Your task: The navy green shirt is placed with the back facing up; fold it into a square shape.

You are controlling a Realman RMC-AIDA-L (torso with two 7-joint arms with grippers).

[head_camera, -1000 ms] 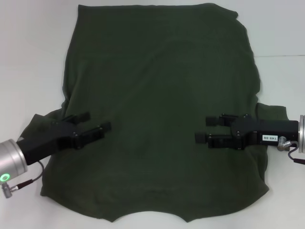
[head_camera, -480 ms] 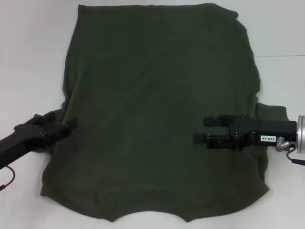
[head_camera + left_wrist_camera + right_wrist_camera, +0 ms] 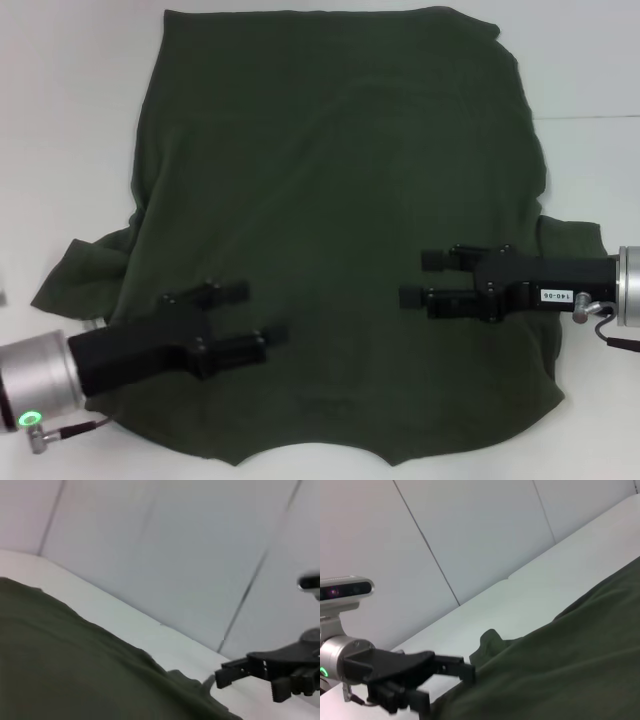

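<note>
Fingers spread and empty on both units: left gripper [image 3: 252, 318] over the navy green shirt [image 3: 340, 200] near the tabletop [image 3: 60, 120] front edge, right gripper [image 3: 428, 277] opposite. Shirt: flat, unfolded, reaching the far edge. Step: pre-fold approach. Next: pinch side sleeves, fold inward.

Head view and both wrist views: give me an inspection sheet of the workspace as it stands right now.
Surface: white table, bare around the cloth.
Job's things: navy green shirt spread flat, plain side up, unfolded; both sleeves stick out at the sides.
Clutter: nothing seen.
Grippers: left gripper over the shirt's near-left part, fingers apart, holding nothing; right gripper over the near-right part, fingers apart, holding nothing. Contact with the cloth cannot be told.
Cables: dark cable at the left wrist; another cable at the right wrist.
Surroundings: pale panelled wall behind the table.
</note>
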